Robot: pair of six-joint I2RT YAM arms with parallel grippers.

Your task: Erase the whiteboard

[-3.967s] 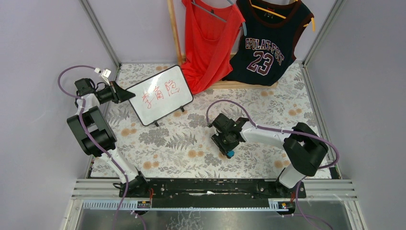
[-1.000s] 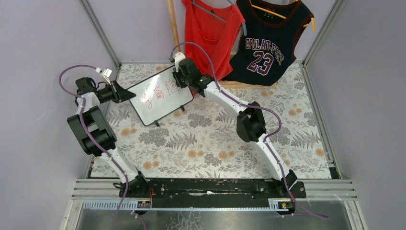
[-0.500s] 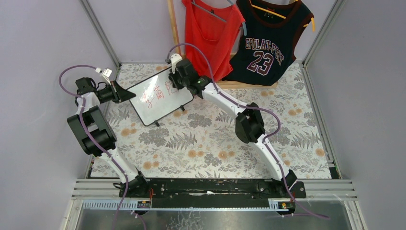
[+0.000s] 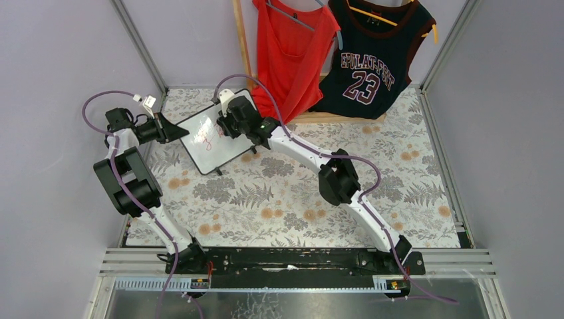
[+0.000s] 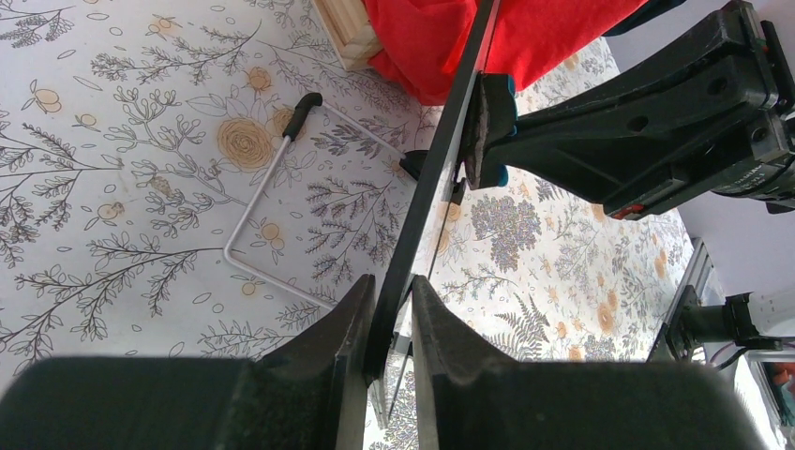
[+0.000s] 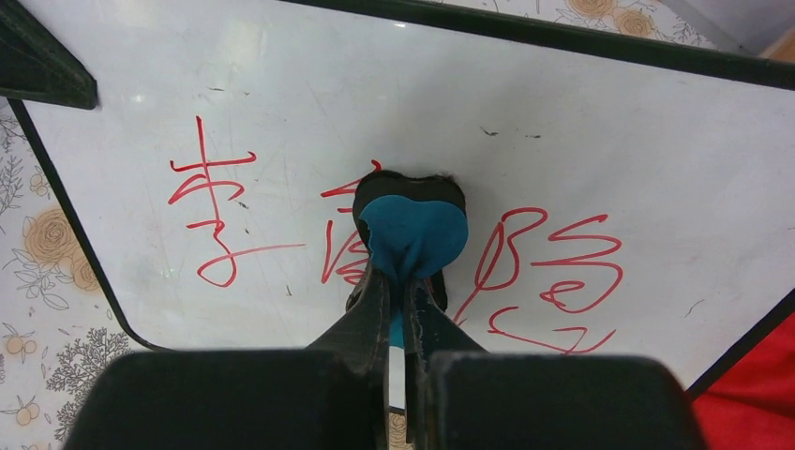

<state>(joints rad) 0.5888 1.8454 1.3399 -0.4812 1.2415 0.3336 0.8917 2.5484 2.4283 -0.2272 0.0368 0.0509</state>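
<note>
**Eraser on board, mid-row**

Top: small white black-framed whiteboard [image 4: 211,145] stands far left; left gripper [image 4: 181,132] clamps its left edge.
Left wrist: board edge-on between pinching jaws.
Right wrist: right gripper [image 6: 397,281], nipped tight on blue foam eraser [image 6: 413,232], touches the middle of the red handwritten characters [image 6: 212,217], a row running left and right of it.

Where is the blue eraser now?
Right wrist view: the right end effector holds the blue eraser against the whiteboard, over its middle red character.

- A table under a pale cloth printed with grey ferns and orange flowers [image 4: 279,199] carries everything.
- A small white whiteboard with a thin black frame [image 4: 207,151] stands at the far left, its bent wire stand [image 5: 258,225] on the cloth.
- A pale wooden bar [image 4: 336,118] lies along the far edge, with a red garment [image 4: 279,109] draped down onto it.
</note>
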